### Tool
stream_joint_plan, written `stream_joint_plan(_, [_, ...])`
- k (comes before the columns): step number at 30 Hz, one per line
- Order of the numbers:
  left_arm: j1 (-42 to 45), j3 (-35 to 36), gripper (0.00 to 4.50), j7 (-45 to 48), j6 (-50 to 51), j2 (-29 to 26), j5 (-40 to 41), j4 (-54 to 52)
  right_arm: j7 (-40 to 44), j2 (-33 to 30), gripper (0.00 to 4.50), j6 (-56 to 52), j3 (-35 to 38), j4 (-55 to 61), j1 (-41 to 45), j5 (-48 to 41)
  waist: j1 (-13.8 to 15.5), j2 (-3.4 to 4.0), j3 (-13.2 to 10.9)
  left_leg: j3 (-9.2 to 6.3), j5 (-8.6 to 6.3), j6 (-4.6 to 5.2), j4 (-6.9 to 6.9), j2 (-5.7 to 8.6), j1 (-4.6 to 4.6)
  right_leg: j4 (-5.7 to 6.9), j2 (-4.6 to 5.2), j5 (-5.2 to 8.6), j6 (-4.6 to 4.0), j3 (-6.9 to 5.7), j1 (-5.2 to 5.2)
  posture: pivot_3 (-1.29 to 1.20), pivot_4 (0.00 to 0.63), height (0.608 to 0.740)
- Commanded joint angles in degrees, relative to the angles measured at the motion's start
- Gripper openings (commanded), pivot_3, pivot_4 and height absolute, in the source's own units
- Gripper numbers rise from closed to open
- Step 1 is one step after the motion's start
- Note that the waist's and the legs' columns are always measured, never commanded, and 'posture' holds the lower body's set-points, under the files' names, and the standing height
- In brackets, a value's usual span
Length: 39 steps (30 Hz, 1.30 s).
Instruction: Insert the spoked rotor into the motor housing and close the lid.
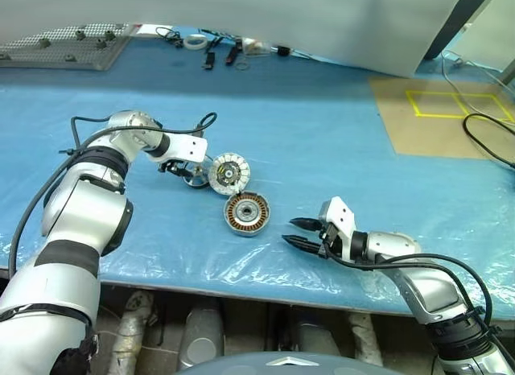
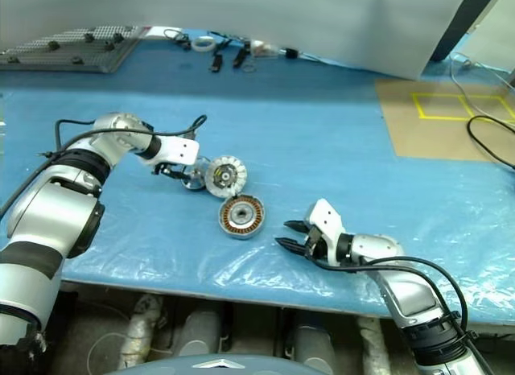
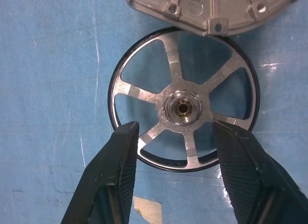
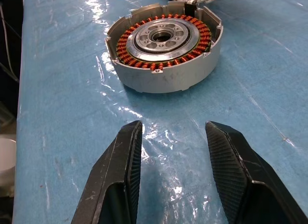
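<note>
Three round motor parts lie on the blue plastic sheet (image 1: 322,142) over the table, one of each kind. The one motor housing (image 1: 246,214) sits flat nearest the table's front edge, its ring of copper windings facing up around the dark centre hole. Just behind it, touching or nearly so, the one lid (image 1: 228,174) lies tilted with its white-segmented face showing, its far-left edge propped on the rim of the one spoked rotor (image 3: 183,106). That rotor lies flat on the sheet, and the left wrist view counts six spokes running from hub to thin dark rim, with the lid's grey edge overlapping its rim. The left gripper (image 3: 175,147) hangs over the rotor, its two fingers spread less wide than the wheel, gripping nothing. The right gripper (image 1: 299,232) hovers low over the sheet on the housing's right side, near but clear of it, its two fingers parted and empty, pointing at the housing. At the table's far edge lie one perforated grey board (image 1: 68,45) and a scatter of small tools.
</note>
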<state>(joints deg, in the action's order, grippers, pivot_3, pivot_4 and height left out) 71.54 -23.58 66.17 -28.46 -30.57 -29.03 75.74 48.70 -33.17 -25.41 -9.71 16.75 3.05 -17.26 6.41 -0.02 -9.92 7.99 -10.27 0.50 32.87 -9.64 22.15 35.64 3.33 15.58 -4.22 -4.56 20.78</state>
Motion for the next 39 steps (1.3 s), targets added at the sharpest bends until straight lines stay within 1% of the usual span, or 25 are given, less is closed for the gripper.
stream_joint_plan(1, [-0.86,1.37,2.52,2.27,1.80,1.15,1.93,-0.12,0.25,-0.51,2.18,0.82,0.08,2.16,-0.59,0.04,0.38,0.00,0.00,0.02,0.00,0.02,-0.01,0.00,0.01,-0.02,0.01,0.00,0.00,0.00,0.00,0.00,0.150,0.740])
stream_joint_plan(3, [-0.79,1.94,2.52,3.77,1.96,1.23,2.76,-0.31,0.18,-0.64,2.18,0.46,0.22,2.63,-0.58,0.02,0.65,0.00,0.00,0.07,0.00,0.04,-0.02,-0.01,0.00,-0.06,0.01,0.00,0.00,0.04,0.02,0.00,0.150,0.740])
stream_joint_plan(6, [-0.65,1.34,2.52,3.69,1.14,0.72,2.29,-0.67,0.04,-0.77,2.18,-0.34,0.44,3.45,-0.36,-0.30,0.71,-0.03,-0.02,0.11,0.00,0.06,-0.07,-0.02,0.04,-0.07,0.01,-0.01,0.01,0.06,0.09,0.00,0.150,0.740])
stream_joint_plan(8, [-0.69,1.11,2.52,3.51,0.90,0.39,1.97,-0.68,-0.04,-0.84,2.18,-0.73,0.47,3.84,-0.22,-0.40,0.69,-0.03,-0.02,0.12,0.00,0.06,-0.09,-0.04,0.16,-0.06,0.00,-0.12,0.21,0.06,0.21,0.00,0.150,0.740])
stream_joint_plan(12, [-1.36,-1.36,2.52,0.42,-1.40,-0.69,-1.01,-0.71,-0.13,-0.85,2.18,-1.59,0.71,4.42,0.10,-0.70,0.66,-0.03,-0.02,0.12,-0.01,0.09,-0.11,-0.04,0.32,-0.03,0.00,-0.14,0.23,0.05,0.37,0.00,0.150,0.740])
stream_joint_plan(19, [-1.58,-1.99,2.52,-1.05,-1.22,-0.37,-1.86,-0.31,0.09,-1.25,2.18,-2.26,0.89,5.09,-0.16,-0.83,0.62,-0.03,-0.02,0.13,-0.04,0.12,-0.12,-0.03,0.40,-0.04,0.00,-0.14,0.25,0.03,0.43,0.00,0.150,0.740])
stream_joint_plan(27, [-1.56,-0.93,2.52,-2.88,-0.67,0.30,-0.99,-0.24,-0.12,-1.37,2.18,-3.44,0.90,5.96,0.33,-1.18,0.63,-0.03,-0.02,0.14,-0.04,0.11,-0.12,-0.04,0.38,-0.04,0.00,-0.14,0.25,0.03,0.42,0.00,0.150,0.740])
stream_joint_plan(28, [-1.52,-1.04,2.14,-2.48,-1.08,0.10,-1.07,-0.24,-0.10,-1.37,2.18,-3.49,0.88,5.88,0.44,-1.16,0.63,-0.03,-0.02,0.13,-0.04,0.12,-0.12,-0.04,0.39,-0.04,0.00,-0.14,0.25,0.03,0.42,0.00,0.150,0.740])
stream_joint_plan(29, [-1.53,-1.10,1.93,-2.42,-1.40,-0.07,-1.12,-0.27,-0.08,-1.34,2.18,-3.51,0.82,5.77,0.54,-1.14,0.63,-0.03,-0.03,0.14,-0.04,0.11,-0.12,-0.04,0.39,-0.04,0.00,-0.15,0.25,0.03,0.43,0.00,0.150,0.740])
stream_joint_plan(30, [-1.56,-1.04,1.61,-2.92,-1.42,-0.11,-1.10,-0.30,-0.05,-1.32,2.18,-3.44,0.75,5.64,0.59,-1.10,0.63,-0.03,-0.02,0.14,-0.04,0.11,-0.12,-0.04,0.39,-0.04,0.00,-0.15,0.25,0.03,0.43,0.00,0.150,0.740])
stream_joint_plan(31, [-1.59,-0.78,1.52,-3.27,-1.29,-0.06,-0.86,-0.31,0.01,-1.26,2.18,-3.34,0.68,5.38,0.71,-1.09,0.63,-0.03,-0.02,0.13,-0.04,0.11,-0.12,-0.03,0.37,-0.04,0.00,-0.15,0.25,0.03,0.41,0.00,0.150,0.740])
stream_joint_plan(39, [-2.45,-0.76,1.50,-0.64,-2.02,-1.33,-0.28,-0.54,0.91,-0.92,2.18,-1.28,0.22,2.18,1.81,-0.47,0.60,-0.03,-0.02,0.14,-0.04,0.11,-0.11,-0.03,0.36,-0.05,0.00,-0.15,0.25,0.04,0.41,0.00,0.150,0.740])
